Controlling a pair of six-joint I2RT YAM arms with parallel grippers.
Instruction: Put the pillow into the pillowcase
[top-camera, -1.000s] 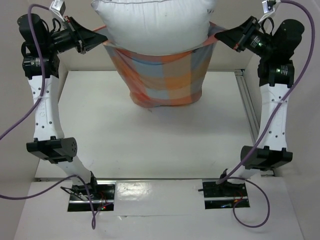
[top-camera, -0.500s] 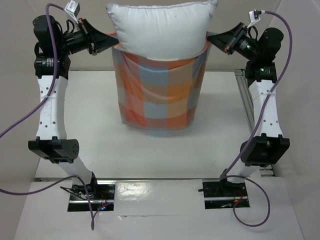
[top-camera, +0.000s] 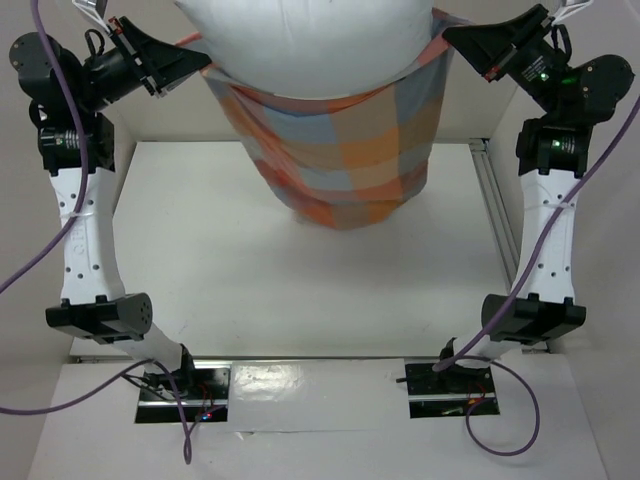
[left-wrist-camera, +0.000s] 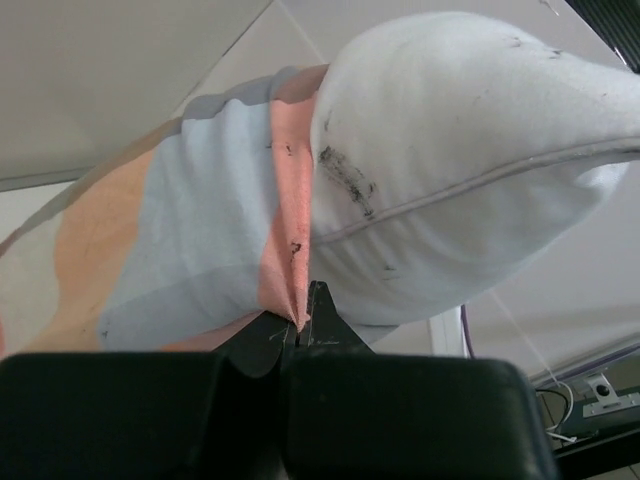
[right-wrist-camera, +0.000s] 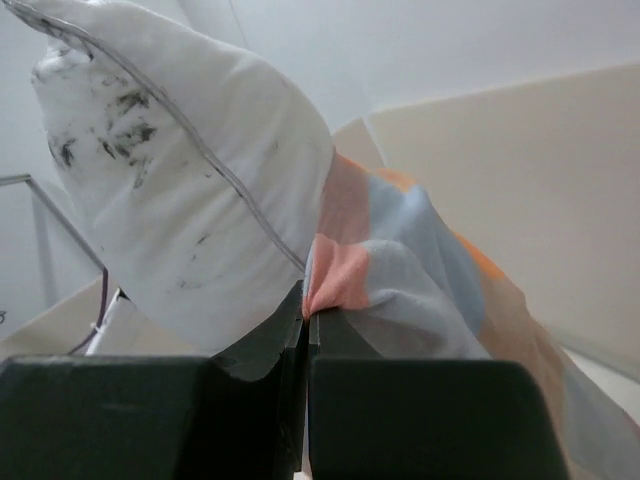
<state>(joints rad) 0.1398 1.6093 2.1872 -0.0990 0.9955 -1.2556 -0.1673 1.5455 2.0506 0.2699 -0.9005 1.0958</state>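
Pillowcase (top-camera: 340, 150) at top centre of the overhead view, hung mouth-up between the two arms, checked cloth sagging to a rounded bottom over the far part of the table (top-camera: 250, 290); touching the surface or not, cannot tell. Pillow (top-camera: 310, 45) seated in the open mouth, lower part inside the cloth, upper part bulging out and cut off by the top edge of the frame. Left gripper (top-camera: 205, 62) at upper left, pinched tight on the left rim of the pillowcase; in the left wrist view, an orange hem caught between the closed fingertips, with the pillow just to the right of it. Right gripper (top-camera: 447, 38) at upper right, likewise clamped on the right rim; in the right wrist view, orange cloth nipped between the tips, pillow pressed against it on the left. Dark smudges on the pillow in both wrist views.
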